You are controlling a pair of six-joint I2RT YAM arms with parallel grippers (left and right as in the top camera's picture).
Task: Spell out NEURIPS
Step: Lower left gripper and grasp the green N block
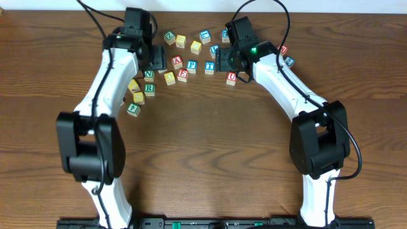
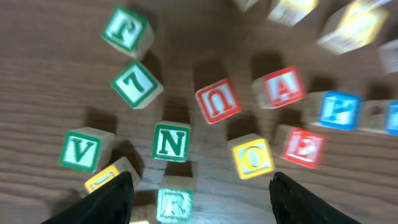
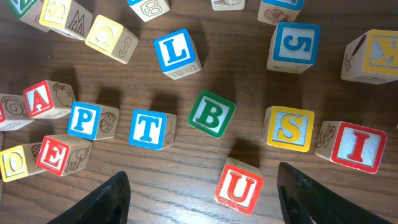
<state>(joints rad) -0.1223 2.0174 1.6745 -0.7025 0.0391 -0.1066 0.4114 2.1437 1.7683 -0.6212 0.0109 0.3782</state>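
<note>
In the left wrist view, my open left gripper (image 2: 200, 198) hovers over a green R cube (image 2: 174, 203), with a green N cube (image 2: 171, 142) just beyond it and a red U cube (image 2: 217, 101) farther on. My right gripper (image 3: 200, 190) is open too, with another red U cube (image 3: 239, 186) between its fingers, untouched. Around that U lie a red E cube (image 3: 55, 155), blue P cube (image 3: 84, 120), yellow S cube (image 3: 288, 129) and red I cube (image 3: 356, 146). From overhead, the left gripper (image 1: 156, 60) and right gripper (image 1: 222, 60) hang above the scattered cubes.
Other letter cubes crowd the far middle of the table: green B (image 3: 211, 114), blue T (image 3: 149, 129), blue L (image 3: 176, 51), red A (image 3: 40, 98), green V (image 2: 84, 149), green L (image 2: 137, 84), yellow O (image 2: 252, 155). Bare wood (image 1: 210, 146) fills the near half.
</note>
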